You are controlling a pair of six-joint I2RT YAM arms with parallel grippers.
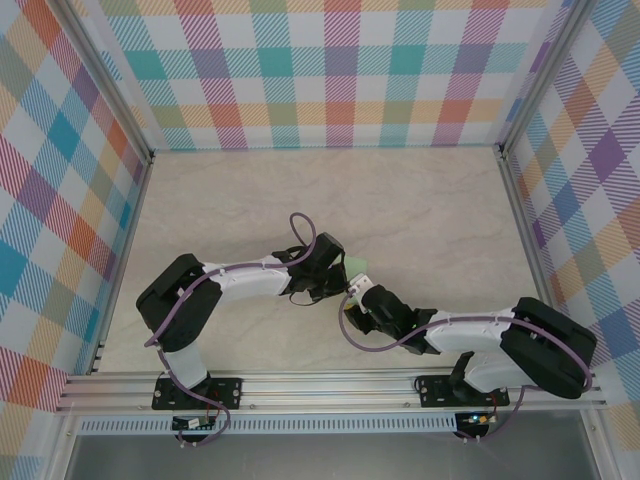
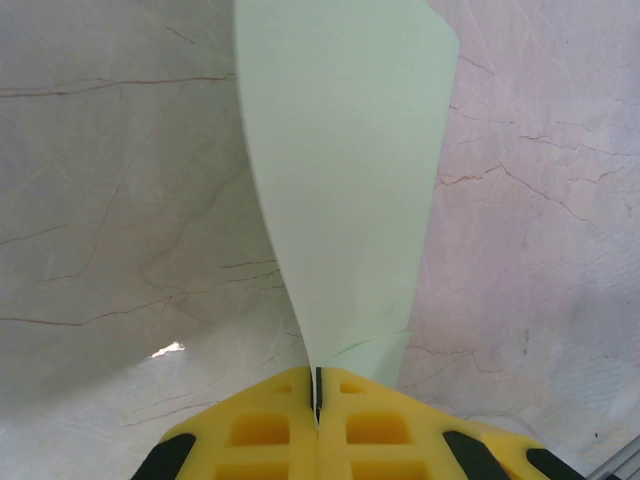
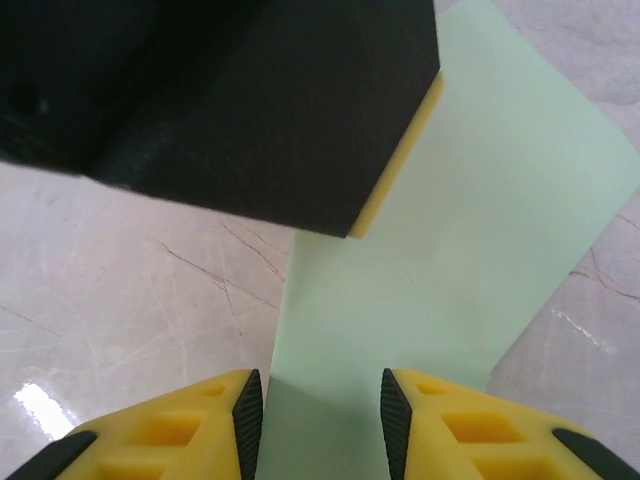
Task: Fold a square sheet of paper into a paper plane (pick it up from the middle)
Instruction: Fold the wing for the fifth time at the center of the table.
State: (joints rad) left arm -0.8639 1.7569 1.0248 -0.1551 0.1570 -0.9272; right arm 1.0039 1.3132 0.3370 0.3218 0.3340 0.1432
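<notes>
Left wrist: left gripper [image 2: 318, 388] pinches the square sheet of paper [image 2: 345, 180]; right wrist: right gripper [image 3: 322, 410] straddles it, jaws apart.

Two arms, left arm [image 1: 240, 276] and right arm [image 1: 468, 330]: white links, bulky black joint housings, black base plates [image 1: 197, 392]. Purple cable [image 1: 370, 347] looped along each. Left gripper [image 2: 318, 405], right gripper [image 3: 322, 410]: moulded yellow fingers [image 3: 170, 435] with rectangular recesses; black ribbed pads [image 3: 248, 420] on inner faces.
</notes>
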